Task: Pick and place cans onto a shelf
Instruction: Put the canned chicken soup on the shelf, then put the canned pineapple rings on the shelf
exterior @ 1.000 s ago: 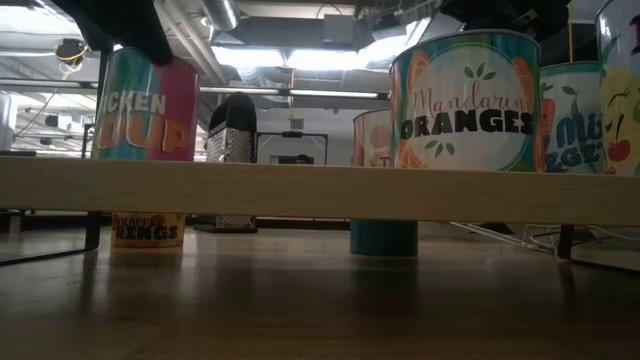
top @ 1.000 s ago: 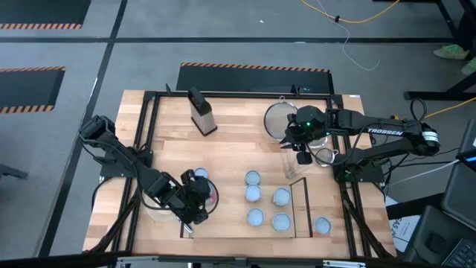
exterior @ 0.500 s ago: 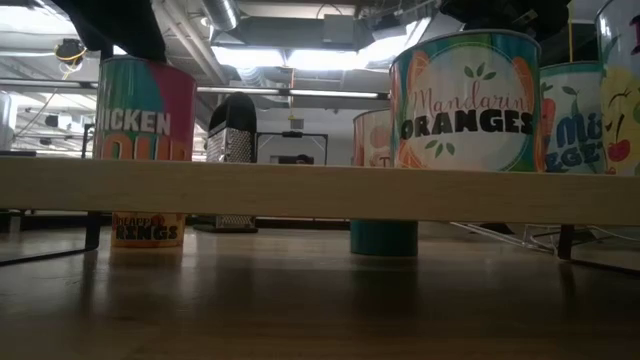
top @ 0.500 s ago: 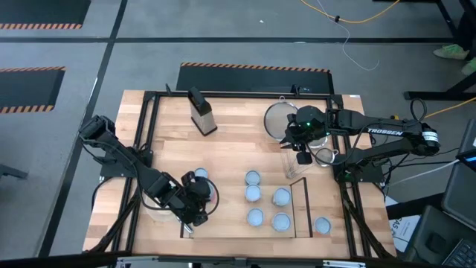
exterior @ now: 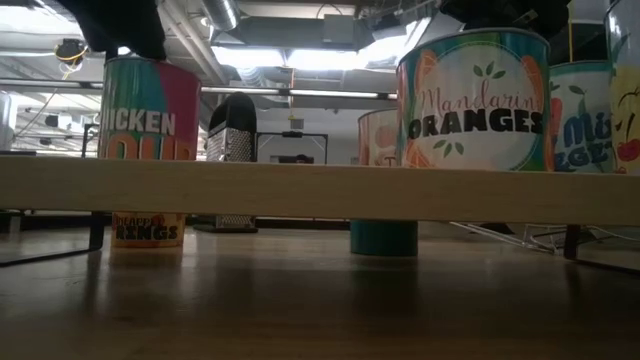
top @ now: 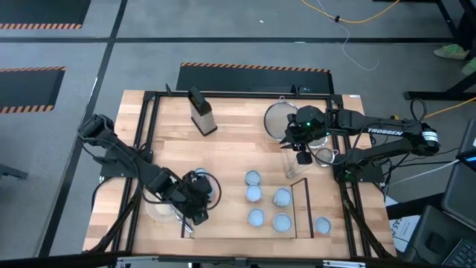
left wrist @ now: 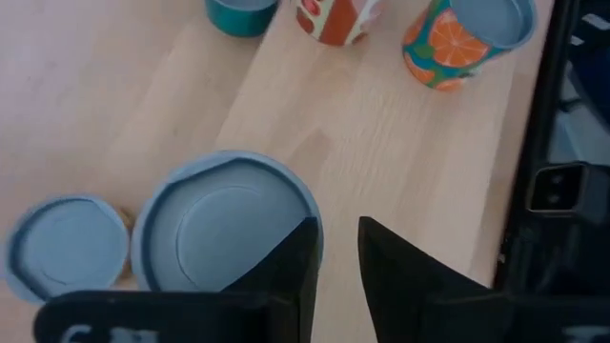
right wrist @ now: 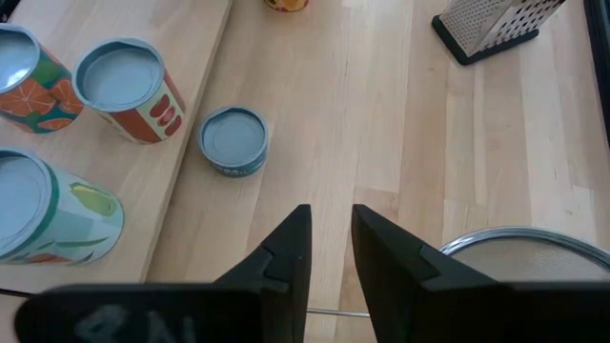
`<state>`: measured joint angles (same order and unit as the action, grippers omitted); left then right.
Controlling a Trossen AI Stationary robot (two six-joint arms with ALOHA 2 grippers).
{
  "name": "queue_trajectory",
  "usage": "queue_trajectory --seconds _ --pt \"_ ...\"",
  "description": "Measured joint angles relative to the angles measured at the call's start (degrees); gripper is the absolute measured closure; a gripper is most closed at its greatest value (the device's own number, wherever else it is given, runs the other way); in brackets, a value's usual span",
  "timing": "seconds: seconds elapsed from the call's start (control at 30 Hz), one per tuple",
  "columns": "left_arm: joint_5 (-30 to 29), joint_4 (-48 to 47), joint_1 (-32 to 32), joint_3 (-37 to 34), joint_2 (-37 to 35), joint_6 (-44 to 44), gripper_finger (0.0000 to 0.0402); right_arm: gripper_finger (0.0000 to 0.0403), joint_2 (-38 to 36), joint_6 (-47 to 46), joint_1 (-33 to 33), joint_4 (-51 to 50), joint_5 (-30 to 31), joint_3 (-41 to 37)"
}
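Wood worktop (top: 230, 149), shelf (top: 245, 223) along my near edge. I see five cans on it, the Mandarin Oranges can (exterior: 472, 112) included. Left hand (top: 195, 202) sits above the chicken soup can (exterior: 150, 108), fingers nearly together. Right hand (top: 301, 152) near the strainer (top: 281, 119), fingers nearly together, empty.

Eight cans (top: 281, 196) in all: six stand in the open, and two more sit under the left arm, one large and one small. One shelf (top: 227, 216). One grater (top: 201, 112). Three strainers (top: 279, 119).
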<state>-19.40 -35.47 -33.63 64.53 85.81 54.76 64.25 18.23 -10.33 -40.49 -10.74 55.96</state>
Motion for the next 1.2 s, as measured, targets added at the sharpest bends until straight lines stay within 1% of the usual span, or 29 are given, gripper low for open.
queue_trajectory --seconds 0.13,0.43,0.6,0.73,0.9,0.97,1.03,1.2 --pt "2.59 0.36 1.63 0.00 -1.52 -0.33 0.0332 0.0320 0.00 0.00 0.01 0.00 0.00 0.00" --pt "2.37 0.16 4.71 0.02 -8.61 -1.94 0.0333 0.0320 -0.02 0.05 0.02 -0.02 0.00 0.00" --pt "-0.76 -0.31 8.24 0.04 -13.17 -7.42 0.0333 0.0320 -0.02 0.25 0.02 0.04 0.02 0.02" --pt "-3.78 -4.21 12.78 0.04 -16.71 -12.45 0.0333 0.0320 -0.02 0.25 0.02 0.00 0.01 0.00" --pt "-6.69 -7.38 18.43 0.04 -18.97 -19.83 0.0333 0.0320 -0.02 0.10 0.00 -0.02 0.00 0.00" --pt "-5.56 -8.32 21.09 0.04 -19.41 -21.44 0.0331 0.0320 -0.02 0.07 0.02 -0.02 0.01 0.00" --pt "-2.79 -9.58 24.01 0.04 -19.44 -22.31 0.0321 0.0320 -0.02 0.07 0.00 -0.02 0.02 0.00" --pt "5.33 -17.25 30.94 0.04 -18.66 -22.40 0.0278 0.0320 -0.02 0.19 0.02 -0.01 0.00 0.00"
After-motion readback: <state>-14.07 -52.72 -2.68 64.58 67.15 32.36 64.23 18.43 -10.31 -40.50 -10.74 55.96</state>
